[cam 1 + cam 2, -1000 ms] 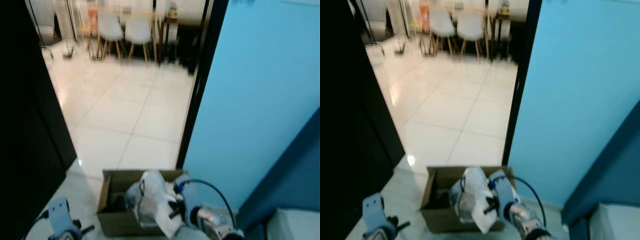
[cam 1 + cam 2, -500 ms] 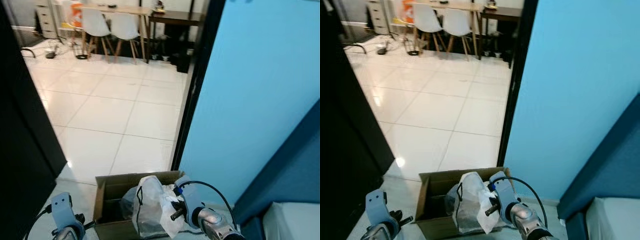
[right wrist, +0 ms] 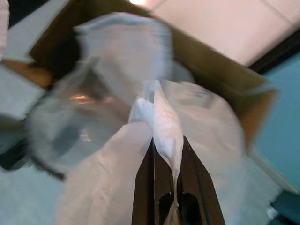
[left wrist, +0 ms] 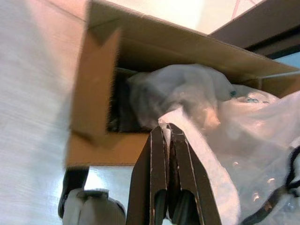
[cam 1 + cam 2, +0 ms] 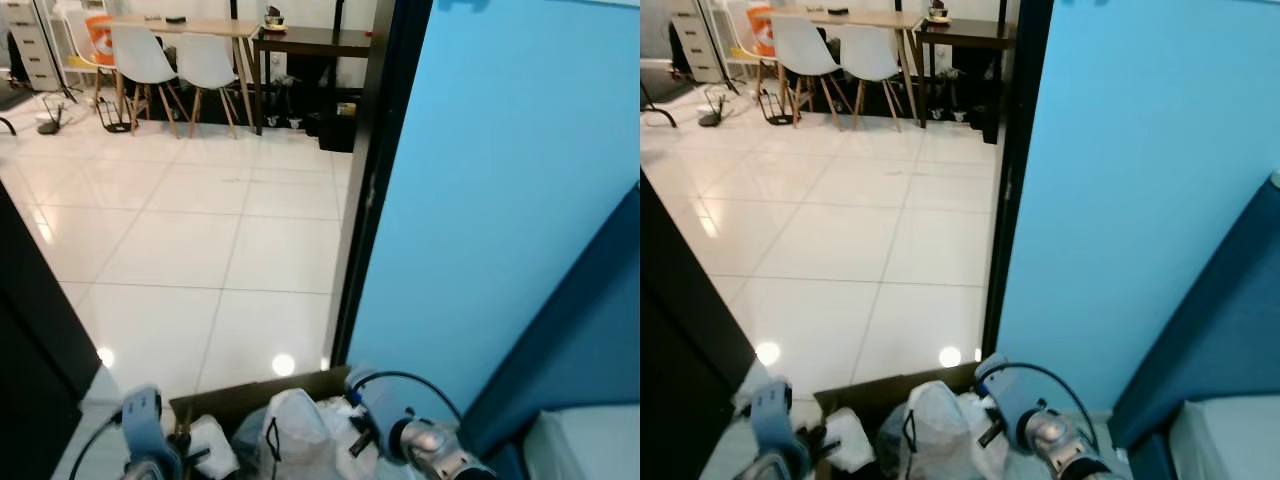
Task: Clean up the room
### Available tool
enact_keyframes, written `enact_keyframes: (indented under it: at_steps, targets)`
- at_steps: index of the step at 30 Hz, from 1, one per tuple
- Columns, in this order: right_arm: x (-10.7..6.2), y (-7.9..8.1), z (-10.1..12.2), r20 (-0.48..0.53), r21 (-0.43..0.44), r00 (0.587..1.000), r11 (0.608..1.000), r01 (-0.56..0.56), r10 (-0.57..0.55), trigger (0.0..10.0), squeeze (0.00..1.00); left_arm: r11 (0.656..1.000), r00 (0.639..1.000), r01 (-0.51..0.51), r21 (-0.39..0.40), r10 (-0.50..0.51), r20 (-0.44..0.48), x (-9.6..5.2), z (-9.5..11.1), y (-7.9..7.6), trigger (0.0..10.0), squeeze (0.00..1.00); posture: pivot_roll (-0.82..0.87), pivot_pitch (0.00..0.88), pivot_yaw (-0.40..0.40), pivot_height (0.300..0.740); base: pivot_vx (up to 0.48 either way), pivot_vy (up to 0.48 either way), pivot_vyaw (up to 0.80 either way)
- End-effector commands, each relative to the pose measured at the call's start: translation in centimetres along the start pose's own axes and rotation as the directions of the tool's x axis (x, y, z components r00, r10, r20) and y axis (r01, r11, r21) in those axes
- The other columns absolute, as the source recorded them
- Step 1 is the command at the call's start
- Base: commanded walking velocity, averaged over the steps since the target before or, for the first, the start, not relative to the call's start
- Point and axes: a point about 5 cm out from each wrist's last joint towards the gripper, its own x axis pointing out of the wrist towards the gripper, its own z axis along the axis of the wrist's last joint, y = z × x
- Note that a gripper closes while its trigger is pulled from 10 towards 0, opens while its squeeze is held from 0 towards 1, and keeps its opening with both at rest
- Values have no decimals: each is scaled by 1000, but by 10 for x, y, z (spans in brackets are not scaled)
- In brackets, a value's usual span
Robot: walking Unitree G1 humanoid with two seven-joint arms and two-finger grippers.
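An open cardboard box (image 5: 262, 392) stands on the floor at my feet, just inside a doorway. A white, partly clear plastic bag (image 5: 292, 438) bulges out of it. My right gripper (image 3: 167, 140) is shut on a twisted fold of that bag (image 3: 161, 117), above the box (image 3: 220, 79). It shows at the bag's right side (image 5: 357, 446) in the left eye view. My left gripper (image 4: 167, 129) is shut, its tips pinching a separate white piece over the box's left part. In the left eye view it is by the box's left side (image 5: 190, 456).
A black door frame (image 5: 362, 180) and a light blue wall (image 5: 500, 200) rise right behind the box. A dark panel (image 5: 30, 340) stands on the left. White tiled floor (image 5: 200, 230) runs to white chairs (image 5: 140, 60) and tables at the far end.
The camera has turned and the box now lies lower in view. My left gripper has come in over the box's left part and holds a separate white piece. My right gripper still holds the bag.
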Motion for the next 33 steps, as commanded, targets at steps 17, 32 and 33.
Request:
enact_keyframes:
  at_steps: [17, 32, 33]
  targets:
    - [-8, -3, -17, -36, -37, 999, 999, -8, 7, 10000, 0, 975, 973, 211, 65, -216, 85, 12, 43, -31, 10000, 0, -106, 29, -91, 740, 0, 0, 0]
    - [-20, 2, -32, 31, -16, 999, 1000, -17, 17, 10000, 0, 966, 991, 115, 233, -128, 42, 15, 50, -30, 10000, 0, -233, 179, -74, 740, 0, 0, 0]
    - [-21, 2, -30, 52, -15, 999, 1000, -13, 14, 10000, 0, 965, 991, 103, 242, -121, 62, 16, 55, -32, 10000, 1000, -281, 200, -69, 740, 0, 0, 0]
